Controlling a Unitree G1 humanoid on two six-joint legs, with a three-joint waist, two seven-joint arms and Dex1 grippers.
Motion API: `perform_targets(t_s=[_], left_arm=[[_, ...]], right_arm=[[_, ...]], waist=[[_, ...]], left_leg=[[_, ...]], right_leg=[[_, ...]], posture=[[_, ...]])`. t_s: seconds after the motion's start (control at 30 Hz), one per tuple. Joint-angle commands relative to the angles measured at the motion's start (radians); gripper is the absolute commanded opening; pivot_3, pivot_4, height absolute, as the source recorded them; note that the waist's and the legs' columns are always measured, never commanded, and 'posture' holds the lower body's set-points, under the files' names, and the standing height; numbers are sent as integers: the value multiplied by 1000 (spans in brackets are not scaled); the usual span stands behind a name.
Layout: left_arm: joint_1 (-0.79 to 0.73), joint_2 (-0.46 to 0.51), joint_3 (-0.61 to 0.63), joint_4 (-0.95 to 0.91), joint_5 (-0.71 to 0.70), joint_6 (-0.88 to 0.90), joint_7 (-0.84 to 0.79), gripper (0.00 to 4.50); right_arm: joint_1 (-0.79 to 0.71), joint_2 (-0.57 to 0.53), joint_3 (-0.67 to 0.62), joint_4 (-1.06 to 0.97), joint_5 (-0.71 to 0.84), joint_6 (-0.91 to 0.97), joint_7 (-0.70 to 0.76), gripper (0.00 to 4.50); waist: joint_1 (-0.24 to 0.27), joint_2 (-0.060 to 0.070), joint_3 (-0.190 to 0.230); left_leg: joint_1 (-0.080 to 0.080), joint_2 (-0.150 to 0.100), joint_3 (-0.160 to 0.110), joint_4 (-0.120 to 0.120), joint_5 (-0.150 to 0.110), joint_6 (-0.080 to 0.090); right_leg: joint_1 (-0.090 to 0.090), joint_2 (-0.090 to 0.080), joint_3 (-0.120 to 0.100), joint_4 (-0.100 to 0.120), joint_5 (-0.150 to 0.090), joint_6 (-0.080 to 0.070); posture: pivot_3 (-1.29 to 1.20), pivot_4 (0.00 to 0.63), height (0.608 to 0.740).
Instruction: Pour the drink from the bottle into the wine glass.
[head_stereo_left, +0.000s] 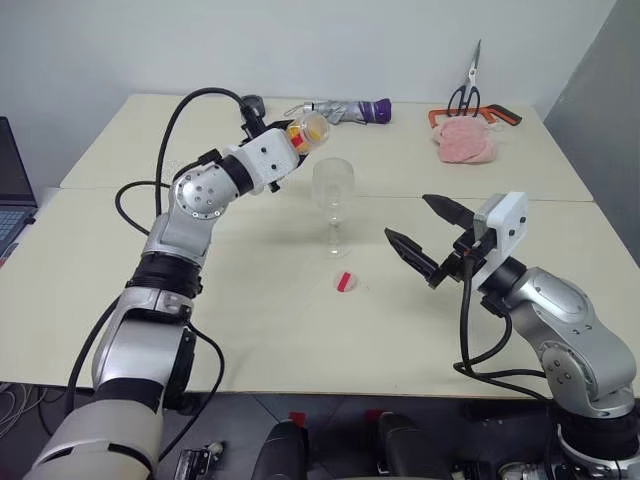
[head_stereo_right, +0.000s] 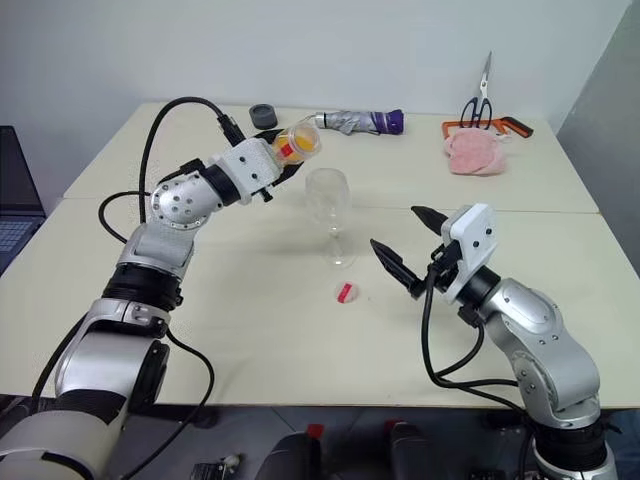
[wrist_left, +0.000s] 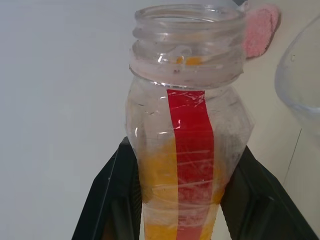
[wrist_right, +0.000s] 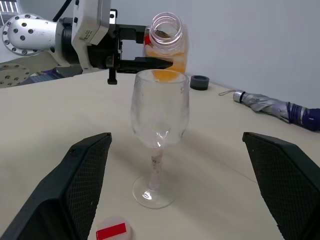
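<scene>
My left gripper (head_stereo_left: 293, 141) is shut on the bottle (head_stereo_left: 308, 129), held up in the air and tipped over, its open mouth facing the wine glass (head_stereo_left: 333, 192). The bottle's neck is uncapped (wrist_left: 186, 35), and the orange drink (wrist_left: 157, 185) lies in its lower part. The clear glass stands upright on the table, just right of and below the bottle's mouth. A red-and-white cap (head_stereo_left: 344, 282) lies near the glass's foot. My right gripper (head_stereo_left: 409, 217) hovers open to the right of the glass, pointing at it, with nothing between its fingers.
At the table's far side lie a folded umbrella (head_stereo_left: 350, 110), scissors (head_stereo_left: 465, 92), an orange-handled tool (head_stereo_left: 500, 115), a pink cloth (head_stereo_left: 465, 142) and a small dark round object (head_stereo_right: 263, 115). A laptop (head_stereo_left: 12, 190) sits at the left edge.
</scene>
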Motion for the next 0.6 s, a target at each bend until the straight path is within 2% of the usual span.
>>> perform_targets(t_s=[0.03,0.6], left_arm=[[-56,31,-4,1,37,-78,48,1671],[-124,86,-58,108,185,-231,169,1671]], right_arm=[[1,-12,-27,-61,67,-12,42,4500],[-22,-34,-13,-63,113,5,45,4500]], waist=[[-1,0,0],[0,0,0]], left_leg=[[0,0,0,0,0,0],[0,0,0,0,0,0]], right_leg=[[0,0,0,0,0,0],[0,0,0,0,0,0]], posture=[[0,150,740],[0,150,740]])
